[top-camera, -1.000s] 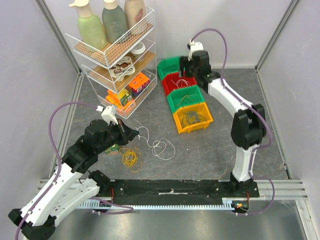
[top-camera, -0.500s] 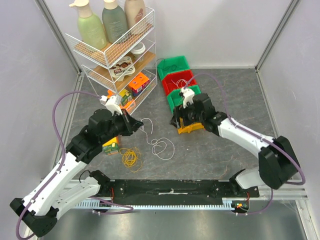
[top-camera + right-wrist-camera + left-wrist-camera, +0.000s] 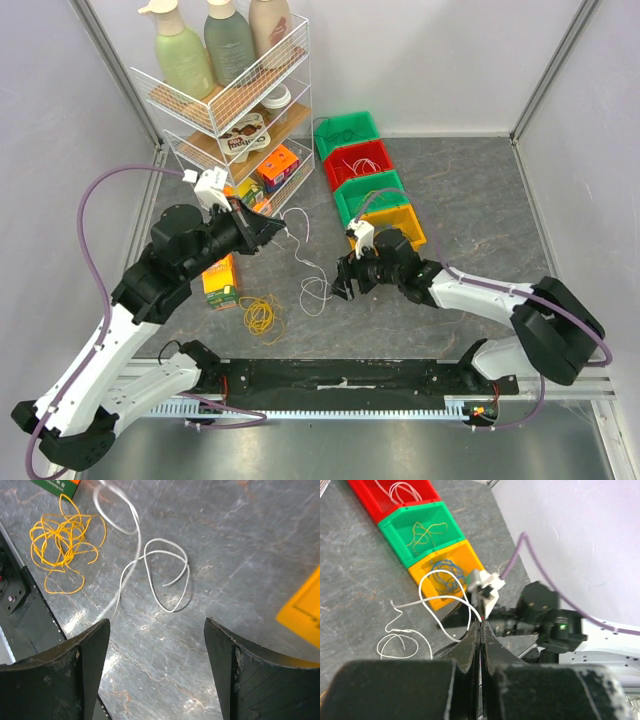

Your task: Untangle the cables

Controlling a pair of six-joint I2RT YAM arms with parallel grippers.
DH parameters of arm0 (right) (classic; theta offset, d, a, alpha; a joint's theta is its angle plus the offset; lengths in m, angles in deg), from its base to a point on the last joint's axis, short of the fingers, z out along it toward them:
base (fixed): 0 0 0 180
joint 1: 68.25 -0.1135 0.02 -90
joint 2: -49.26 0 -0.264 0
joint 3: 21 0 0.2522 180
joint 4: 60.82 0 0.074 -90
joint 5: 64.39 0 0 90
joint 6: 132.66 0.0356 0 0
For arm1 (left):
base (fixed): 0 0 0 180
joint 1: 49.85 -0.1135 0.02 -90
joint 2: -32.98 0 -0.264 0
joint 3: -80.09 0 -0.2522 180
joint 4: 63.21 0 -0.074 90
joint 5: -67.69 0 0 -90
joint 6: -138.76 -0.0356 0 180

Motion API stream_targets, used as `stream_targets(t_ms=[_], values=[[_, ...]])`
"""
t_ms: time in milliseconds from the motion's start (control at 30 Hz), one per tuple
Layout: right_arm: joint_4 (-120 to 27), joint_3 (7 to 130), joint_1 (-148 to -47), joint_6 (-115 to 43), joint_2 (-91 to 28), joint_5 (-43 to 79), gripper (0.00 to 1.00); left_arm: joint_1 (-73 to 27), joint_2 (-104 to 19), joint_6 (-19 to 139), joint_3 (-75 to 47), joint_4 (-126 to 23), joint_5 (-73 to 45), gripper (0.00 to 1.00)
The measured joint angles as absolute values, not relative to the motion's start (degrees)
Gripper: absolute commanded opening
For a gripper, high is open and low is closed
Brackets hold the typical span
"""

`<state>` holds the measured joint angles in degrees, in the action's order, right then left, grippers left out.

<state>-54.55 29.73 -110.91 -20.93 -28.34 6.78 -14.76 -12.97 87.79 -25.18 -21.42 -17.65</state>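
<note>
A white cable point(image 3: 305, 262) hangs from my left gripper point(image 3: 281, 226) and trails down to loops on the grey table; it also shows in the left wrist view point(image 3: 437, 592) and the right wrist view point(image 3: 167, 577). My left gripper point(image 3: 481, 622) is shut on its upper end and holds it lifted. A tangle of yellow cable point(image 3: 262, 317) lies on the table near the front, seen too in the right wrist view point(image 3: 62, 540). My right gripper point(image 3: 343, 283) is open and empty, low over the table just right of the white loops, its tips point(image 3: 157, 650) wide apart.
A row of green, red, green and yellow bins point(image 3: 367, 185) with cables inside stands behind the right arm. A wire shelf rack point(image 3: 232, 110) with bottles and boxes stands at the back left. A small green and orange box point(image 3: 219, 280) lies under the left arm.
My left gripper has risen and moved back, lifting the white cable. My right arm has swung from the bins down and forward to the white loops.
</note>
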Motion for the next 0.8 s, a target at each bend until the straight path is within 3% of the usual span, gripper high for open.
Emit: stream_targets(t_ms=[433, 633, 800], values=[[-69.4, 28.4, -114.6, -11.4, -35.3, 6.7, 0.79, -14.8, -13.3, 87.7, -22.0, -21.8, -16.1, 0.02], [-63.5, 28.5, -114.4, -11.4, -31.4, 19.1, 0.82, -14.8, -13.2, 87.7, -22.0, -21.7, -16.1, 0.02], [-61.1, 30.6, -113.8, -12.7, -29.2, 17.7, 0.82, -14.8, -13.2, 87.7, -22.0, -21.7, -16.1, 0.02]])
